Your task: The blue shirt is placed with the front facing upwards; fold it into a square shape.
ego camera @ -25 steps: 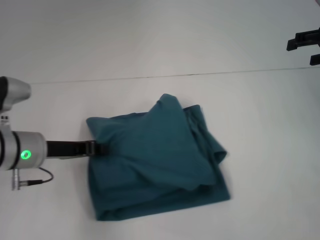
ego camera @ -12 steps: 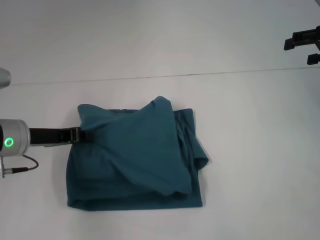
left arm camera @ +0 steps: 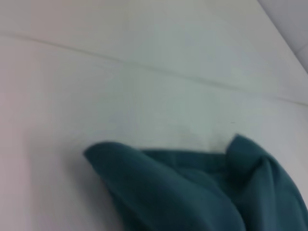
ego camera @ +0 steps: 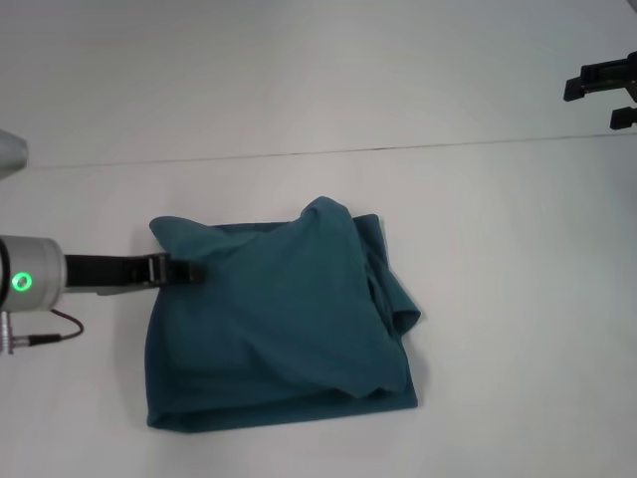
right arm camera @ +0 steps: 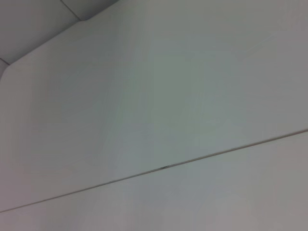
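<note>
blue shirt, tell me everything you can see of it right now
The blue shirt is dark teal, soft cotton-looking cloth, folded into a rough, rumpled rectangle lying flat on the white table. A loose upper layer drapes diagonally, peaking at the far edge, with bunched folds along the robot's right side. No lettering or collar shows. The left gripper meets its left far edge, jaws visible above the cloth. The right gripper hangs far off, not touching.
</note>
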### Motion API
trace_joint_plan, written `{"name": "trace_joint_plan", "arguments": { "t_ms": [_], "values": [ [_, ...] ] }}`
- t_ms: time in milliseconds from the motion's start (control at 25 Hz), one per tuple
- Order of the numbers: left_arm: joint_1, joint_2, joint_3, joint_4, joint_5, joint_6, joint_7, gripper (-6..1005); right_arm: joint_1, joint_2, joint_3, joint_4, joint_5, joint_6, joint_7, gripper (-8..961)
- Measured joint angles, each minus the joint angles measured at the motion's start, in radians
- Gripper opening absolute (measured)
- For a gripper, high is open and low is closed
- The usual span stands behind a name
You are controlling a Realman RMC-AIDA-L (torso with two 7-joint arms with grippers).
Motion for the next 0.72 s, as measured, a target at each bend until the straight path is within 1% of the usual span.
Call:
{"name": "trace_joint_plan", "arguments": {
  "t_ms": [120, 200, 280, 320, 360, 400, 480, 560, 640, 720],
  "values": [
    [0.032, -0.002, -0.039, 0.074, -0.015, 0.018, -0.036, 281, 0.000, 0.000, 0.000, 0.000, 0.000, -0.004, 0.000, 928],
    [0.053, -0.003, -0.091, 0.119, -0.040, 0.046, -0.071, 367, 0.000, 0.001, 0.003, 0.000, 0.000, -0.005, 0.000, 928],
    [0.061, -0.002, -0.148, 0.123, -0.085, 0.083, -0.096, 458, -0.002, 0.001, 0.003, 0.000, 0.000, -0.004, -0.002, 927],
    [0.061, -0.002, -0.148, 0.123, -0.085, 0.083, -0.096, 504, -0.002, 0.001, 0.004, 0.000, 0.000, -0.004, -0.004, 927],
    [0.058, 0.011, -0.210, 0.057, -0.161, 0.141, -0.111, 549, -0.003, 0.001, 0.004, 0.000, 0.000, -0.004, -0.006, 927],
    [0.056, 0.013, -0.215, 0.041, -0.172, 0.148, -0.110, 573, -0.004, 0.001, 0.005, 0.000, 0.000, -0.004, -0.009, 927],
    [0.047, 0.020, -0.232, -0.043, -0.214, 0.164, -0.101, 620, -0.004, 0.003, 0.006, 0.000, 0.000, -0.004, -0.012, 927],
    [0.037, 0.020, -0.235, -0.112, -0.233, 0.155, -0.082, 667, -0.004, 0.006, 0.005, 0.000, 0.000, -0.004, -0.013, 928],
    [0.029, 0.015, -0.230, -0.160, -0.237, 0.116, -0.061, 714, -0.004, 0.009, 0.004, 0.000, 0.000, -0.004, -0.014, 928],
    [0.024, 0.008, -0.218, -0.206, -0.238, 0.047, -0.041, 761, -0.003, 0.010, 0.003, 0.000, 0.000, -0.004, -0.015, 928]
  ]
}}
